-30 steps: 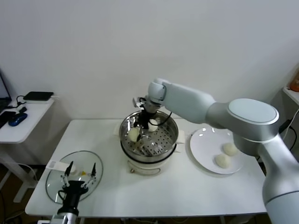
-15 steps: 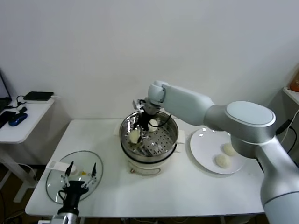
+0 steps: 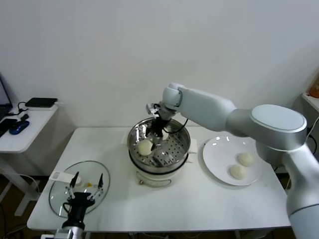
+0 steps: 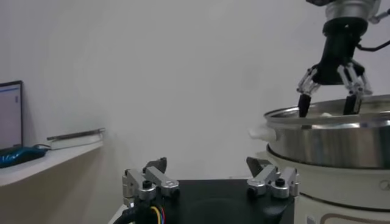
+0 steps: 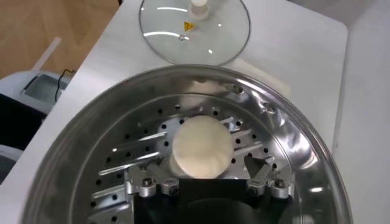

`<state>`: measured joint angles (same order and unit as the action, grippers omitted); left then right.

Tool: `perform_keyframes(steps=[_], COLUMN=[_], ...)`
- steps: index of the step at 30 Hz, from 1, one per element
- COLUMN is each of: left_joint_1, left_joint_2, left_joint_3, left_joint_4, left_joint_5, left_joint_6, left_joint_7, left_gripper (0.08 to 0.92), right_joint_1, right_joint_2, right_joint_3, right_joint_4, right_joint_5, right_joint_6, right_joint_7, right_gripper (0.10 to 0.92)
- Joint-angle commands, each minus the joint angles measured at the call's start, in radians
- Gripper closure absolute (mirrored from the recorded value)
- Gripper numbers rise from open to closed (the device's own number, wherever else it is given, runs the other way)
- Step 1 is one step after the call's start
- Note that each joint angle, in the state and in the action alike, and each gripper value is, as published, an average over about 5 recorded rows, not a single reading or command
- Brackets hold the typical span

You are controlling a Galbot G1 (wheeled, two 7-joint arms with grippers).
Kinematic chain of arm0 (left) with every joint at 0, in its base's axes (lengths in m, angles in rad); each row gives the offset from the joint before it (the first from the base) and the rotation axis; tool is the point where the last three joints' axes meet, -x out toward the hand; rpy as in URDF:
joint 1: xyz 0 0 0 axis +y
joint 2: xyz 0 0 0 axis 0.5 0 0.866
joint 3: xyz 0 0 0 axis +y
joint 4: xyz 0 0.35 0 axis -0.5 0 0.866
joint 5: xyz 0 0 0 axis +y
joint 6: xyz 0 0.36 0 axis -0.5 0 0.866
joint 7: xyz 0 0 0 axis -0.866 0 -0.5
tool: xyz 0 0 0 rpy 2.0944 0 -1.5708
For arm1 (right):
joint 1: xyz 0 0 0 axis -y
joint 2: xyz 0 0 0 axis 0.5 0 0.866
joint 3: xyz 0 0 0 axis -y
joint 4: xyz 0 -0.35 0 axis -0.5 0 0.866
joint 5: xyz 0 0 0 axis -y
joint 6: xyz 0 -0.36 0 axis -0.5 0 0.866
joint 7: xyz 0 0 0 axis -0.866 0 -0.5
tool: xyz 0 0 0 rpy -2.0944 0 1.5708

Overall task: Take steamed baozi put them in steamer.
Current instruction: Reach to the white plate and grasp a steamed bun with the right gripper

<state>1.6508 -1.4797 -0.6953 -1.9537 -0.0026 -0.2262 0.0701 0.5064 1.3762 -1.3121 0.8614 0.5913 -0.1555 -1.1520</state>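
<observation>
The steamer [image 3: 180, 151] stands mid-table on its white base. One baozi [image 3: 145, 147] lies on its perforated floor at the near left. A second baozi [image 3: 165, 135] is partly hidden behind my right gripper [image 3: 156, 137]. That gripper hangs open just above the basket, its fingers apart and touching nothing. In the right wrist view the baozi [image 5: 203, 146] lies free on the steamer [image 5: 292, 134] floor, ahead of the open right gripper [image 5: 207, 176]. Two more baozi [image 3: 244, 159] [image 3: 238, 172] rest on the white plate [image 3: 214, 152]. My left gripper [image 3: 84, 186] is parked open, low at the front left.
A glass lid [image 3: 62, 191] lies flat at the table's front left, under the left gripper [image 4: 210, 171]; the right wrist view shows the lid [image 5: 194, 27] too. A side table [image 3: 25, 124] with small devices stands at the far left. The wall is close behind.
My right gripper has opened and let go of the baozi, which now rests on the steamer floor. The gripper has drawn back slightly to the right. The left arm has not moved.
</observation>
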Motion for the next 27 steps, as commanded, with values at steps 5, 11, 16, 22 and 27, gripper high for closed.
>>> perform_keyframes(steps=[5,11,16,22,27], left_joint_1=[0.001,-0.012,-0.025,-0.023,-0.018], left_joint_2=[0.002,0.02,0.021,0.016,0.015], left_joint_3=[0.005,0.018,0.027,0.031,0.03], left_joint_4=[-0.002,-0.013,-0.007,0.002,-0.008], left_joint_5=[0.004,0.012,0.019,0.021,0.021], left_joint_6=[0.001,0.018,0.023,0.019,0.023], left_joint_7=[0.001,0.001,0.0,0.001,0.002], left_gripper=[0.177,0.177,0.177,0.177,0.177], right_joint_1=[0.271,0.327,0.303,0.142,-0.038], right_joint_2=[-0.319,-0.472,-0.611,-0.747,-0.783], right_joint_3=[-0.147,-0.21,-0.22,-0.125,0.025], right_joint_4=[0.297,0.358,0.403,0.412,0.368], right_joint_5=[0.141,0.077,-0.053,-0.234,-0.359], right_joint_6=[0.025,0.075,0.122,0.152,0.166], right_joint_7=[-0.025,-0.041,-0.06,-0.074,-0.082], right_gripper=[0.203,0.203,0.203,0.203,0.203])
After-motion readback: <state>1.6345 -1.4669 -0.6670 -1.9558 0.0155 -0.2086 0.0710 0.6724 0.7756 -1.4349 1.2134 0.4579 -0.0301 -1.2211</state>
